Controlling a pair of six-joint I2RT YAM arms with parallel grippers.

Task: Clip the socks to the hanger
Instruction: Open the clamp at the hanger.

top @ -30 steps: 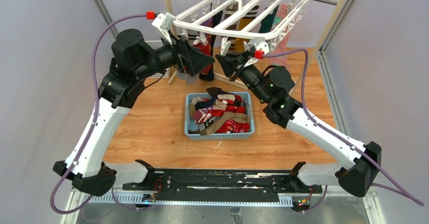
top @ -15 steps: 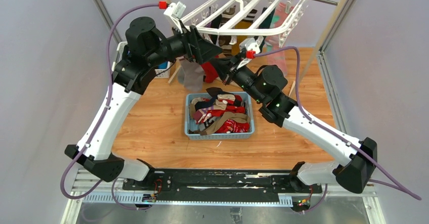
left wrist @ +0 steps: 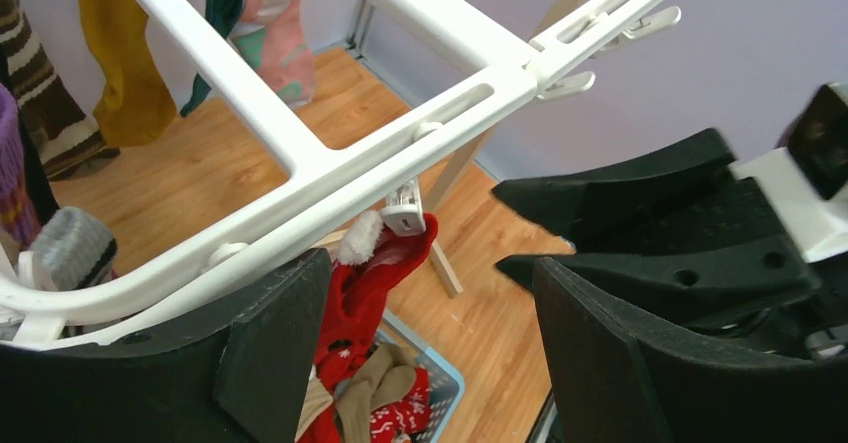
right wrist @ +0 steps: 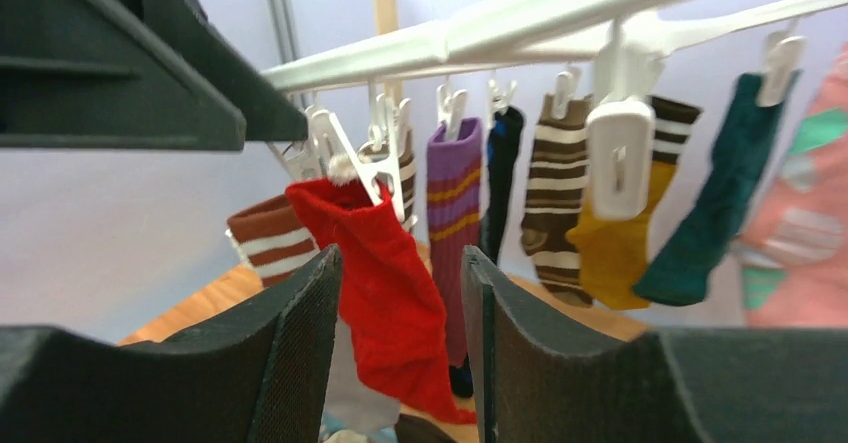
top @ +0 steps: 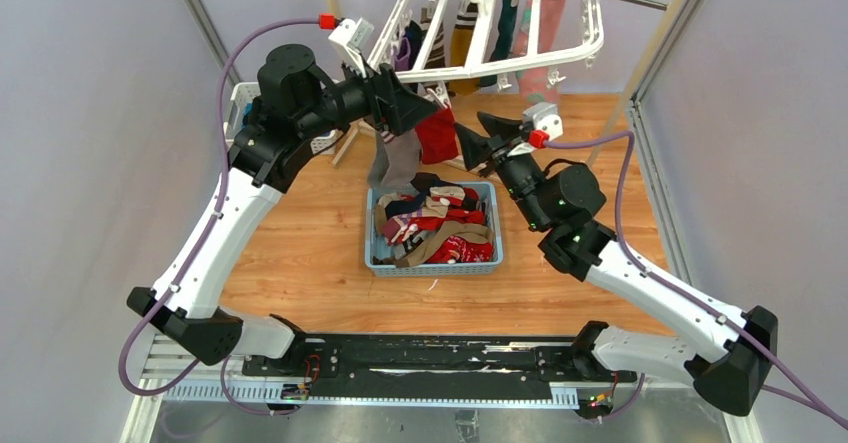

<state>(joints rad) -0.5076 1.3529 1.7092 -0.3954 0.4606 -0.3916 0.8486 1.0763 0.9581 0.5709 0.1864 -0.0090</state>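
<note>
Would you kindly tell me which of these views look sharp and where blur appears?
Top external: evenly lit and sharp, the hanger and the socks crisp. Left wrist: hanger bars clear, far right edge smeared. Right wrist: the red sock fairly sharp, the pink sock and upper bar soft.

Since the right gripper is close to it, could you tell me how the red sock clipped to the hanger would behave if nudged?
The red sock is probably floppy and light: it hangs in folds from one clip. Nudged, it would likely swing, and the tilted hanger may rock too.
</note>
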